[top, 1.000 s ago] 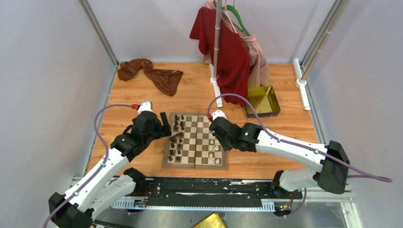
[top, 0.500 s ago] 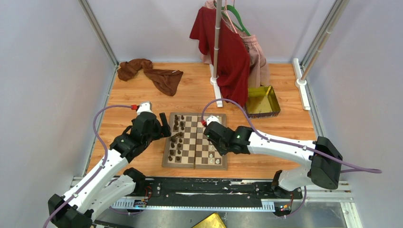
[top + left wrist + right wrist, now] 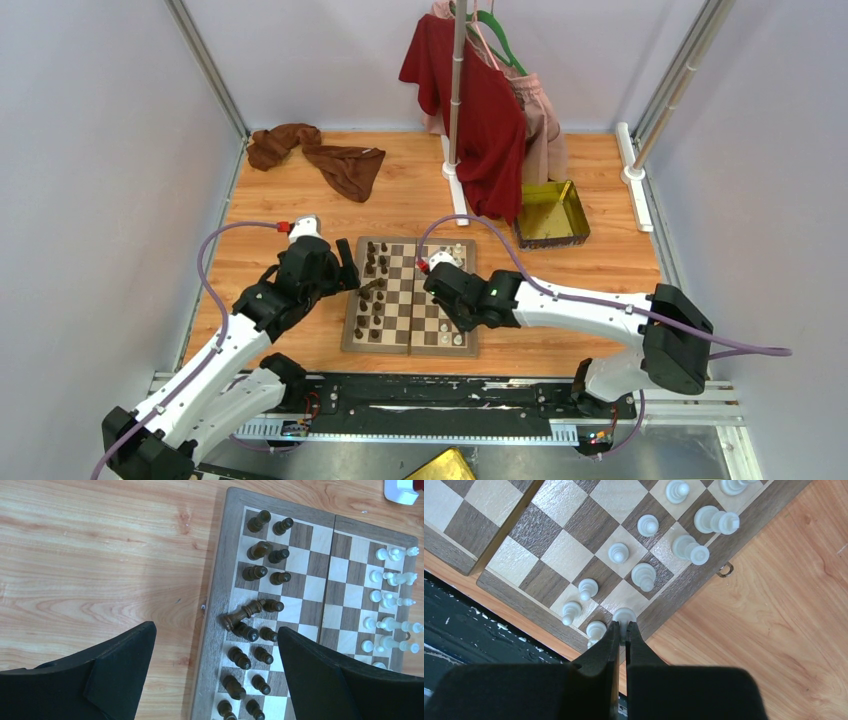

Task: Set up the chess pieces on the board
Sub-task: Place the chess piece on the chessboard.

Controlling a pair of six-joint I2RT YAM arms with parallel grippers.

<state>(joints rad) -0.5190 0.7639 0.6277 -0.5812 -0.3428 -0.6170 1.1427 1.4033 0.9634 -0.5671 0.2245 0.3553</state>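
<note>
1. The board (image 3: 410,300) is being left flat on the wooden table (image 3: 600,260) between the two arms, exactly where it was lying a second ago.
2. The right arm (image 3: 580,305) is being seen further left than in the earlier frames. Its wrist was hanging over the board's right half and is still being carried over it.
3. The right gripper (image 3: 622,630) is being kept closed, and a cream piece (image 3: 624,614) is being pinched between its fingertips. This is happening at the brown border on the cream side, near the board's near corner. Whether that piece is touching the board cannot be told.
4. The other cream pieces (image 3: 644,575) are being left upright in two lines along the board's right side.
5. The left gripper (image 3: 216,630) is being held wide open over the board's left edge, and no shift from the earlier frames is being shown.
6. The dark pieces (image 3: 255,572) are being left in two lines along the left side. One toppled dark piece (image 3: 243,615) is lying on its side among them, its base toward the border.
7. The gold tray (image 3: 550,212), red garment (image 3: 480,110) and brown cloth (image 3: 320,155) are being left unmoved beyond the board.
</note>
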